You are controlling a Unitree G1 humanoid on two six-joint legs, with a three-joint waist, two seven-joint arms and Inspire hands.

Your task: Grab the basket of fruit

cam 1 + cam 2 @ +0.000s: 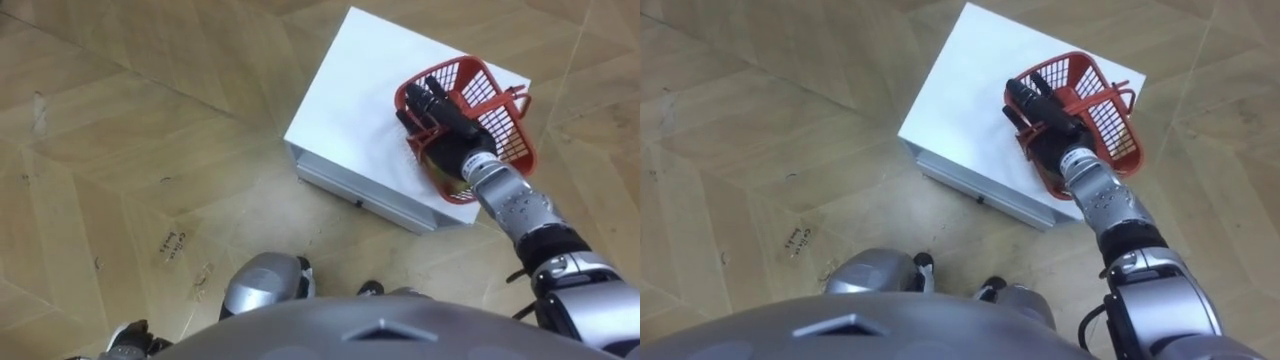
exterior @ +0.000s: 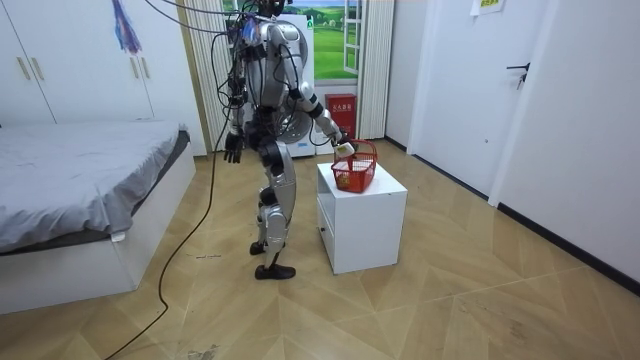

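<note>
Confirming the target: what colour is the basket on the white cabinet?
Red: a red plastic mesh basket, clearest in the left eye view.

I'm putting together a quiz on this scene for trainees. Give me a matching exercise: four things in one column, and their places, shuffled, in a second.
Things:
1. basket
2. right hand
3. left hand
4. bed

Places:
A. hanging by the robot's side
B. on the white cabinet
C. at the room view's left
D. at the basket's rim

Pairs: 1-B, 2-D, 3-A, 4-C
</note>
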